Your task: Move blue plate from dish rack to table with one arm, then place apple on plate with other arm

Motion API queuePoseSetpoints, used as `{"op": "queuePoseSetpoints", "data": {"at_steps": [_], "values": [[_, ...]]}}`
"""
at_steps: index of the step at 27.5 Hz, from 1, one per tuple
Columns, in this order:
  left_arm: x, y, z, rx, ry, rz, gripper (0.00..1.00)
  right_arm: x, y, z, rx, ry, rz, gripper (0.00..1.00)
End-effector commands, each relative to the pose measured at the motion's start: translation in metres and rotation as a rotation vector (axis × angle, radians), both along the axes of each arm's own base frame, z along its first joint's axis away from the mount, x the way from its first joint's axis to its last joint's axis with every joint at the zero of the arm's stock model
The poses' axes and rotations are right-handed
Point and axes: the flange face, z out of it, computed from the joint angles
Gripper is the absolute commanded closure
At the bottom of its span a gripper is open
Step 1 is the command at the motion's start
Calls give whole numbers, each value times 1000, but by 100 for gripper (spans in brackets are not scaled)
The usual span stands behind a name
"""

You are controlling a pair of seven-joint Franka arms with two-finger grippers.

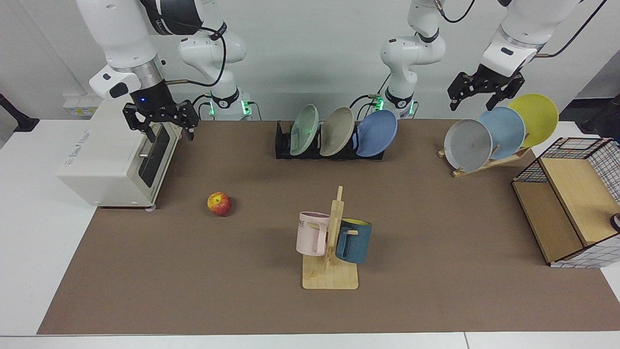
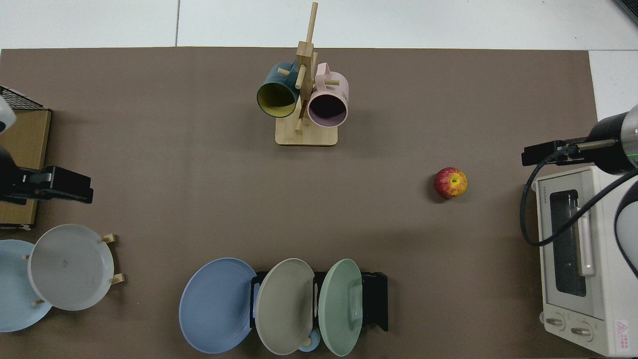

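Note:
The blue plate leans upright at one end of the black dish rack, beside a beige plate and a green plate. The apple lies on the brown mat of the table, well apart from the rack. My right gripper hangs open and holds nothing above the toaster oven, behind and to the side of the apple. My left gripper hangs open above the plates on the wooden stand, also holding nothing. Neither gripper touches a task object.
A white toaster oven stands at the mat's edge under my right gripper. A wooden mug tree holds a pink mug and a teal mug mid-table. A wooden stand carries grey, pale blue and yellow plates. A wire-and-wood basket sits beside it.

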Motion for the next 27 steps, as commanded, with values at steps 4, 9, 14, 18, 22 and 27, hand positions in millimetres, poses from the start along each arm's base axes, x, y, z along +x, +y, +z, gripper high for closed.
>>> {"op": "queuePoseSetpoints", "data": {"at_steps": [4,9,14,18,22,27], "values": [[-6,-1,3,-2,9,-2,0,0,1,1,10,6,-20,0],[-6,-1,3,-2,8,-4,0,0,3,0,5,12,-17,0],[-6,-1,4,-2,6,-7,0,8,3,-13,7,28,-19,0],[-6,-1,4,-2,6,-4,0,17,4,-33,3,53,-19,0],[-6,-1,4,-2,5,-5,0,29,20,-54,-3,62,-1,0],[-6,-1,2,-2,11,-5,0,44,31,-85,-24,79,-1,0]]}}
